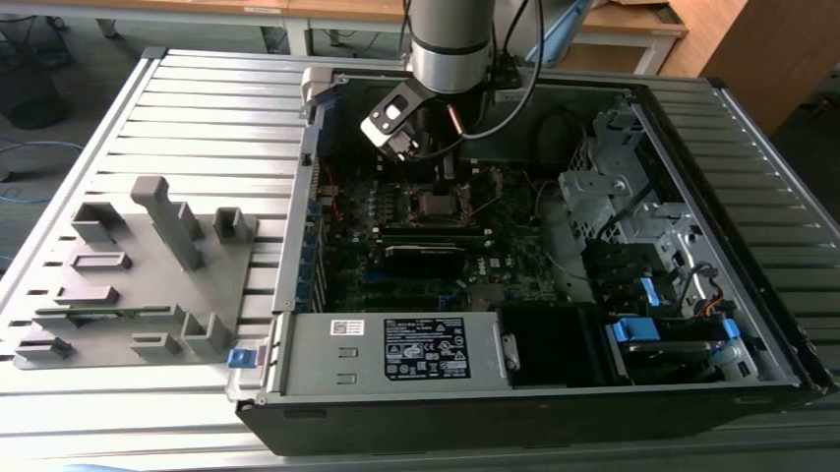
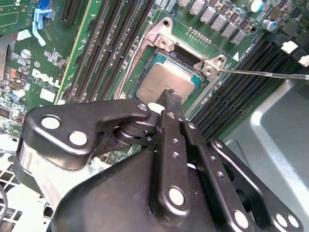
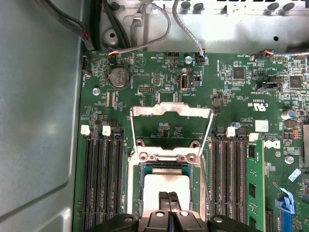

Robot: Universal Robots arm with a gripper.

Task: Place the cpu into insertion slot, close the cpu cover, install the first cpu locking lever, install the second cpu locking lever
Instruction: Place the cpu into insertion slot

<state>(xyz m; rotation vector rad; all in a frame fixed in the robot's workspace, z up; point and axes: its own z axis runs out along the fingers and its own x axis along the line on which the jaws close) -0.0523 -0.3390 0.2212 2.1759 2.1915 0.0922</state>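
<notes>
- The chip (image 3: 166, 183) lies flat inside the socket (image 3: 164, 168), so the first step looks done.
- The claw (image 3: 169, 197) sits right over the chip. Its two fingers are pressed together with nothing between them, and the tips are at the chip's silver top. I cannot tell whether they touch it or hang just above.
- The cover (image 3: 145, 111) stands swung up on its hinge with its square window clear of the chip, so closing it is not yet done.
- A thin wire lever (image 2: 260, 73) sticks out free from a socket corner. As I judge it, neither lever is hooked down, so both lever steps remain.
- Long black memory slots (image 3: 101, 183) run along both sides of the socket, and one holds a green memory stick (image 3: 252, 183).
- A coin battery (image 3: 119, 76) and loose cables (image 3: 188, 29) lie beyond the raised cover. They are near it but not across the socket.
- In the exterior view the arm (image 1: 450, 39) reaches in from twelve o'clock of the socket. The power supply box (image 1: 393, 349) is at six o'clock, the drive bays (image 1: 617, 187) at three o'clock, and a grey parts tray (image 1: 132, 275) is outside the case at about eight o'clock.
</notes>
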